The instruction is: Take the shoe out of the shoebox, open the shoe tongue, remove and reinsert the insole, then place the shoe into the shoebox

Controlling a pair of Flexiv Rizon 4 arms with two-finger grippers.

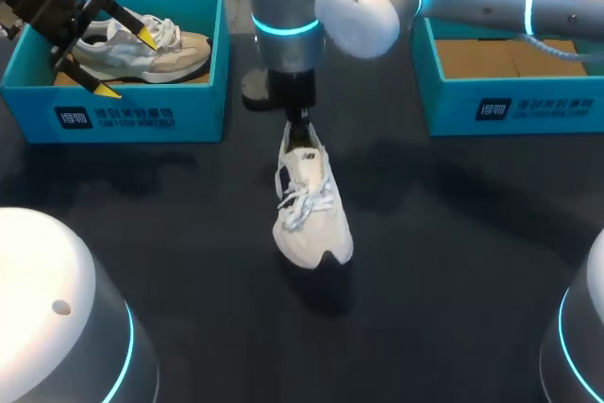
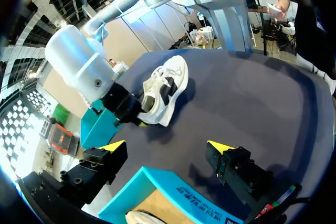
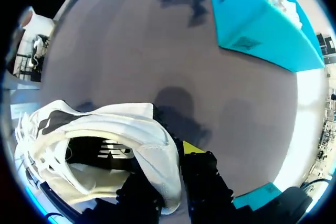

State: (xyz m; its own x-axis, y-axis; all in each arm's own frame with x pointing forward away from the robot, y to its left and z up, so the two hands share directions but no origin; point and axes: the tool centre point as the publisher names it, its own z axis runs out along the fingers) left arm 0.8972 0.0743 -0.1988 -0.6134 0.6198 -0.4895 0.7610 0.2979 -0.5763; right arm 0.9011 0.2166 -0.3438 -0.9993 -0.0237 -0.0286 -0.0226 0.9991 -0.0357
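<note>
The right arm is coming in from the right and reaching past the middle. Its right gripper is clamping the heel of the white shoe, which is hanging toe-forward over the table between the two boxes. I cannot tell whether the sole is touching the table.

The head view is showing only that the gripper meets the heel. The right wrist view is showing the grip itself. One finger is sitting inside the shoe's opening and the other, its yellow tip showing, is pressing on the outside, so the heel wall is pinched between them.

The left gripper is hovering over the left box, where a grey shoe is lying on its sole. In the left wrist view its fingers are standing wide apart with nothing between them, above the box's rim. That view is also taking in the white shoe from the side, with the right gripper at its heel.

The right box is showing in the head view, baring its cardboard floor.
</note>
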